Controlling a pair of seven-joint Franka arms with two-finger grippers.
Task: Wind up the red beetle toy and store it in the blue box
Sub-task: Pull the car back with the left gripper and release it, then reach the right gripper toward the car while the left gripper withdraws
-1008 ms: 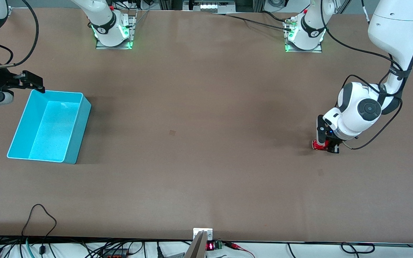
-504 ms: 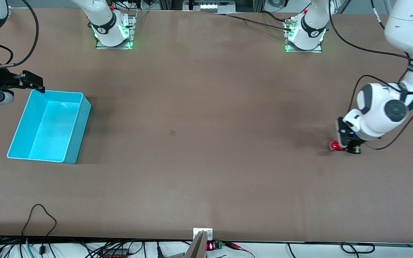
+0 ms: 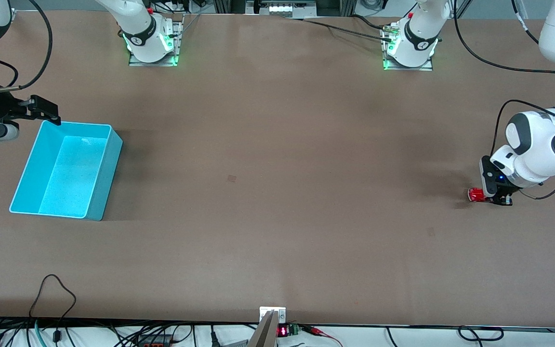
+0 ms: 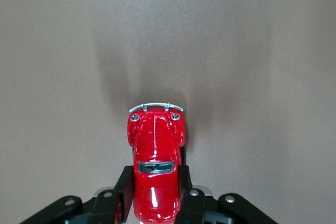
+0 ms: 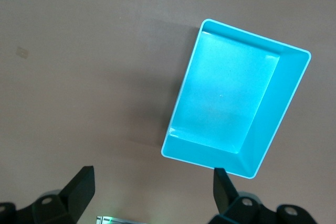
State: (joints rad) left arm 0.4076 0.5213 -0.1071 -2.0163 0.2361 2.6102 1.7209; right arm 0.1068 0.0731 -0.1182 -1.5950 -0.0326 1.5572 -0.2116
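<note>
Fingers (image 4: 122,192) of the left tool (image 3: 492,197) were clamped on the red beetle toy (image 4: 155,169), one black finger against each flank of its rear half. In the left wrist view the car's nose, with its silver bumper and two small headlights, pointed away from the tool, and its pale windscreen sat level with the fingertips. A soft shadow lay on the brown tabletop (image 3: 277,193) just ahead of the bumper. Whether the wheels touched the surface could not be told.

In the front view the toy (image 3: 476,194) showed as a small red spot sticking out from under the left tool, at the left arm's end of the tabletop and low over it. The white wrist of that arm hung above it, with a black cable looping around.

Well apart from this, the right tool (image 3: 41,110) waited at the right arm's end of the tabletop, high above one corner of the blue box (image 3: 99,193). Its fingers (image 5: 79,187) stood wide apart with nothing between them. The box (image 5: 273,114) sat on the tabletop with its open top up and its floor bare, set at a slant to the tabletop's edges.
</note>
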